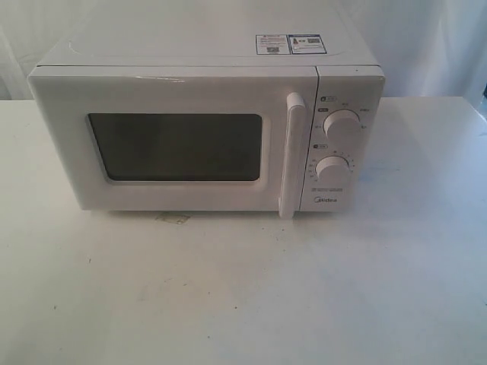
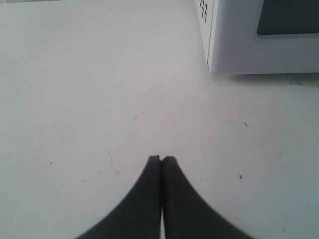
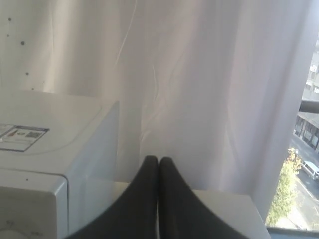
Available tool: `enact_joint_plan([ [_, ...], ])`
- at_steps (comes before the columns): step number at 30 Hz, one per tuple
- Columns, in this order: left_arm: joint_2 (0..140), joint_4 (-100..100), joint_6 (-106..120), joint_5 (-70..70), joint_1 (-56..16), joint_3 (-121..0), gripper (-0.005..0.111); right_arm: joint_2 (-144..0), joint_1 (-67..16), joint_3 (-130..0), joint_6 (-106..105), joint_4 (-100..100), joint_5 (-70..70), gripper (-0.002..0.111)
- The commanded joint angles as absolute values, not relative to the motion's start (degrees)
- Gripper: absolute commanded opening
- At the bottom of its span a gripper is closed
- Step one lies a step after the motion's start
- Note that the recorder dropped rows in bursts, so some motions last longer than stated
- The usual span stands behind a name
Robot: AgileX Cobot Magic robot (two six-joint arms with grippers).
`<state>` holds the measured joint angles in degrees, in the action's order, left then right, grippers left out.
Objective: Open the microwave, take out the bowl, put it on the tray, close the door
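- A white table carries a white boxy countertop microwave toward its back edge, and a pale draped curtain hangs behind. The tabletop in front of the oven shows only small dark specks and a little tan patch just under the front edge.
- The microwave stands upright on its base and faces the exterior camera, its long axis running left to right across the table.
- Its door — a white front panel with a dark rectangular window — sits flush and closed. The tall white bar handle stands vertical at the door's right edge, just beside the panel with two round white dials, one above the other.
- Two small printed stickers lie on the top near the right front.
- The window is too dark to tell what the cavity holds.
- The left gripper hangs over bare table near the microwave's front left corner, apart from it. Its dark fingers are pressed together with nothing between them.
- The right gripper is by the microwave's right side, about level with its top, pointing at the curtain — its fingers also meet tip to tip, empty.
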<state>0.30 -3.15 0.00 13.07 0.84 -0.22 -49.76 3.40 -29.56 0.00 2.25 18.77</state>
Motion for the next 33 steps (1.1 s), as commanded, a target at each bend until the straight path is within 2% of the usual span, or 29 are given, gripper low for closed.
enact_joint_plan([
  [1, 0.0, -3.32, 0.0, 13.21, 1.01, 0.0, 0.0, -49.8, 3.71, -30.1, 0.38, 2.17, 23.17, 0.0],
  [8, 0.0, -3.32, 0.0, 13.21, 1.01, 0.0, 0.0, -54.96, 3.71, -30.42, 0.0, 2.17, 22.69, 0.0],
  [13, 0.0, -3.32, 0.0, 13.21, 1.01, 0.0, 0.0, -64.28, 3.71, -38.34, 1.22, 0.88, 0.0, 0.0],
  [17, 0.0, -3.32, 0.0, 13.21, 1.01, 0.0, 0.0, -67.42, 2.31, -44.88, 0.49, 0.88, -10.77, 0.0],
  [21, 0.0, -3.32, 0.0, 13.21, 1.01, 0.0, 0.0, -67.52, 0.23, -49.76, -20.44, -6.45, -24.63, 0.0],
  [26, 0.0, -3.32, 0.0, 13.21, 1.01, 0.0, 0.0, -67.5, 0.12, -52.88, -60.16, -42.03, -42.81, 0.0],
  [28, 0.0, -3.32, 0.0, 13.21, 1.01, 0.0, 0.0, -68.21, 0.12, -53.15, -71.16, -50.05, -49.84, 0.0],
  [31, 0.0, -3.32, 0.0, 13.21, 1.01, 0.0, 0.0, -71.04, 0.12, -54.32, -80.27, -54.71, -62.46, 0.0],
  [33, 0.0, -3.32, 0.0, 13.21, 1.01, 0.0, 0.0, -73.41, 0.12, -54.84, -82.74, -58.81, -64.49, 0.0],
])
